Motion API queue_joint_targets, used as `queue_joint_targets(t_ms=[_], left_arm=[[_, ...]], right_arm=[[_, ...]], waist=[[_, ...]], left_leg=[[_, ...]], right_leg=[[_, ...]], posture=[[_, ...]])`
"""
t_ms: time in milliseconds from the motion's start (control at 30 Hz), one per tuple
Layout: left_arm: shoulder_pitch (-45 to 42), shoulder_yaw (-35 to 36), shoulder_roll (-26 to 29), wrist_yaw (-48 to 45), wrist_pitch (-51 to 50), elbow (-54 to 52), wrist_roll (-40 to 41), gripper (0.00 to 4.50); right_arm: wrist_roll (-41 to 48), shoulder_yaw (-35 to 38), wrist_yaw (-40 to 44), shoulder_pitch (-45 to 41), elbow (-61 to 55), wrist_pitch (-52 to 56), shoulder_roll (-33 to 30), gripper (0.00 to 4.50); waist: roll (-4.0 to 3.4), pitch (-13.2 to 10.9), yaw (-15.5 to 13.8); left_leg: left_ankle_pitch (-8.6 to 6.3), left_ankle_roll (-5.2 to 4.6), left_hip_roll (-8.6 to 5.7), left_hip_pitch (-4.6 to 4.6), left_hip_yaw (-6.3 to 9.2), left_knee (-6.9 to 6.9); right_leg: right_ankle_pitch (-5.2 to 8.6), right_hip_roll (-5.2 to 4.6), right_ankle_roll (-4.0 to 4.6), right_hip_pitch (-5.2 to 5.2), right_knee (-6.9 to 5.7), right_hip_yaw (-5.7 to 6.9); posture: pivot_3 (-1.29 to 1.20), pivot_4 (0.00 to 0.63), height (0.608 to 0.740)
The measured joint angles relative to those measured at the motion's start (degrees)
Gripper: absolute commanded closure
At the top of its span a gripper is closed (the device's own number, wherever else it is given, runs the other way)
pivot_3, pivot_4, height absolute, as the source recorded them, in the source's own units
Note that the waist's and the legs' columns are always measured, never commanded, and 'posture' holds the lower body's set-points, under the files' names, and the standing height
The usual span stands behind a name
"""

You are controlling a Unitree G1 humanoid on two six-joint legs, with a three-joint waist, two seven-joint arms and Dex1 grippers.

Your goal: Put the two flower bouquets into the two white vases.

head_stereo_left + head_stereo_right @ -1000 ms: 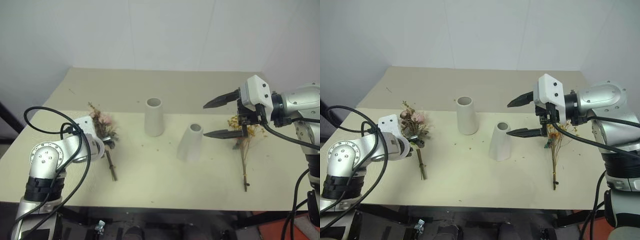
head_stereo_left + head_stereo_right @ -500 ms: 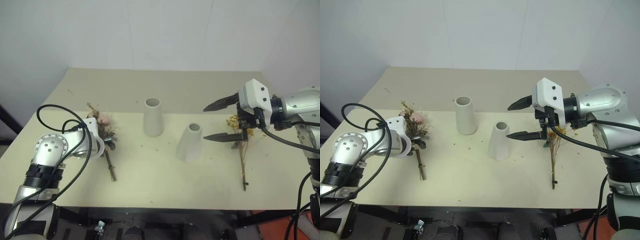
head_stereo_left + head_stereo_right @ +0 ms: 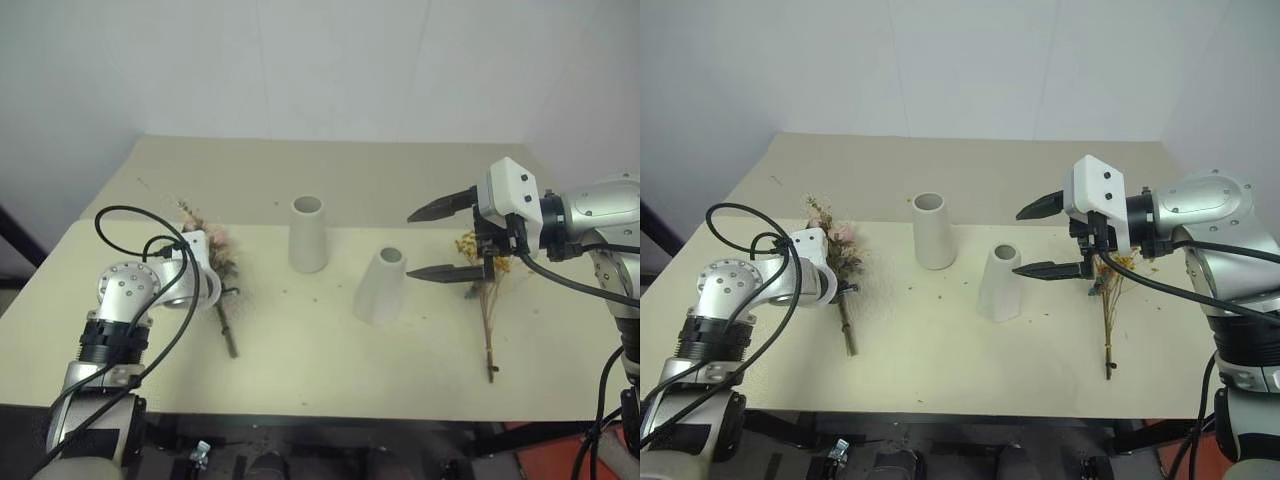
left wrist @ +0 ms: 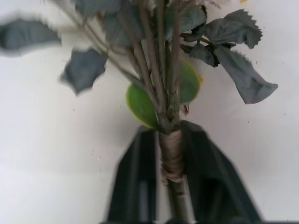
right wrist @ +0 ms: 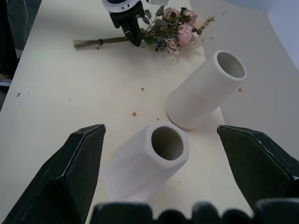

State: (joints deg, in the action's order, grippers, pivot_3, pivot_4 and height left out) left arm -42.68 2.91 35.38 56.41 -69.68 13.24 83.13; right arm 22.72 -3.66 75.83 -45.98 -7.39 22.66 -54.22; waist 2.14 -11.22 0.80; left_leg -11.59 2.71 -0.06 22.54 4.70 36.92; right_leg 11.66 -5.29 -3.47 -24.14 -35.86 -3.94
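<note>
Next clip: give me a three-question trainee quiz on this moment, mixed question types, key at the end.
1. True or false: the left claw is shut on the rose bouquet.
2. Which vase stands nearer the right claw? A) taller vase B) cone-shaped vase
3. Fill in: the yellow spray lies on the ____.

Key: 1 true, gripping its wrapped stem. 2 B. 3 table.

No legible text, label, brand mark, number or sign is found on any surface inspected.
</note>
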Motion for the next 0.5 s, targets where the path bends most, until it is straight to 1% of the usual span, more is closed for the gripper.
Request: queue_joint_targets(t_ms=[100,200,300,400,500], left_arm=[[-0.32,0.67,-0.65,-2.54,-0.64,-0.12,-4.86,4.37],[-0.42,0.67,-1.16,-6.20,2.41,-2.19,-13.27,4.37],[-1.53,0.79,-1.39,-12.08,9.70,-2.60,-22.88,4.37],[-5.48,1.20,-1.45,-20.24,20.67,0.63,-32.70,4.37],[-10.18,3.48,-1.85,-26.91,32.72,4.54,-40.91,4.37]], right_arm=[[0.00,0.01,-0.17,0.31,-0.01,0.00,-0.06,0.00],[-0.02,0.20,-0.85,0.31,-0.03,0.00,-0.07,0.00],[-0.13,0.37,-2.28,0.31,-0.03,0.08,-0.05,0.00],[-0.25,0.82,-4.75,0.56,-0.23,0.42,0.14,0.00],[-0.30,1.75,-7.10,1.83,-1.17,0.60,0.51,0.00]], waist=[[0.00,0.00,0.05],[0.00,0.00,0.08],[0.00,0.00,0.05],[0.00,0.00,-0.03],[0.00,0.00,-0.01]], left_leg=[[0.00,0.00,0.00,0.00,0.00,0.00],[0.00,0.00,0.00,0.03,0.00,0.00],[0.01,0.01,0.00,0.10,0.00,0.00],[0.02,0.02,0.00,0.18,0.00,0.00],[0.01,0.01,0.00,0.29,0.00,0.00]], right_leg=[[0.00,0.00,0.00,0.00,0.00,0.00],[-0.01,0.01,0.00,-0.02,0.02,0.00],[-0.01,0.01,0.00,-0.06,0.05,0.01],[-0.04,0.01,-0.03,-0.10,0.12,0.04],[-0.09,-0.01,-0.09,-0.11,0.29,0.05]], posture=[[0.00,0.150,0.740],[0.00,0.150,0.740],[0.00,0.150,0.740],[0.00,0.150,0.740],[0.00,0.150,0.740]])
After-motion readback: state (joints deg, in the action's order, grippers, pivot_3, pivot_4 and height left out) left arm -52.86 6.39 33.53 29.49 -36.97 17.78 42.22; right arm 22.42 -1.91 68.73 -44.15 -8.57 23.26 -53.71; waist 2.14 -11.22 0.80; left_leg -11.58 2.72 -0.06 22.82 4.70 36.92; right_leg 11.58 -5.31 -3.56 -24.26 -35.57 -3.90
